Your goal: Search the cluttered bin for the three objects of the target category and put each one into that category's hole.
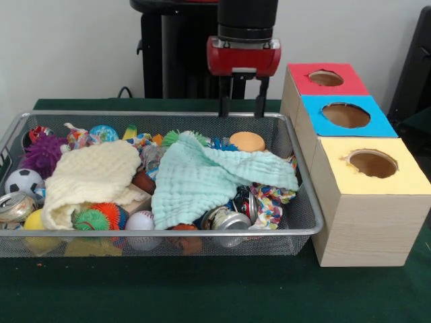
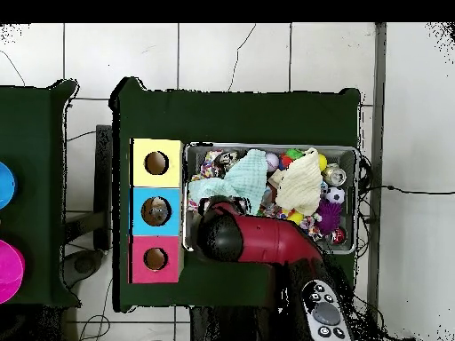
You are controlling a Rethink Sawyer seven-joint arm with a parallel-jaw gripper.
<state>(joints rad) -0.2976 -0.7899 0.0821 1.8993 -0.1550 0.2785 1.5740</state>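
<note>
A wire mesh bin (image 1: 306, 232) holds a jumble of toys. A mint cloth (image 1: 202, 178) and a cream cloth (image 1: 91, 176) cover much of it. Around them lie a soccer ball (image 1: 23, 182), a baseball (image 1: 140, 222), a purple spiky ball (image 1: 44, 151), an orange disc (image 1: 247, 141) and crushed cans (image 1: 225, 219). My gripper (image 1: 242, 111) hangs open and empty above the bin, near its right end. Beside the bin stand three boxes, each with a round hole: red (image 1: 303, 81), blue (image 1: 380, 126), yellow (image 1: 404, 180). In the overhead view my red arm (image 2: 267, 240) hides the gripper.
From above, the bin (image 2: 271, 146) sits right of the yellow (image 2: 140, 164), blue (image 2: 140, 211) and red (image 2: 140, 259) boxes on the dark green table (image 2: 231, 111). A second table on the left carries a blue (image 2: 4, 185) and a magenta (image 2: 9, 271) round thing.
</note>
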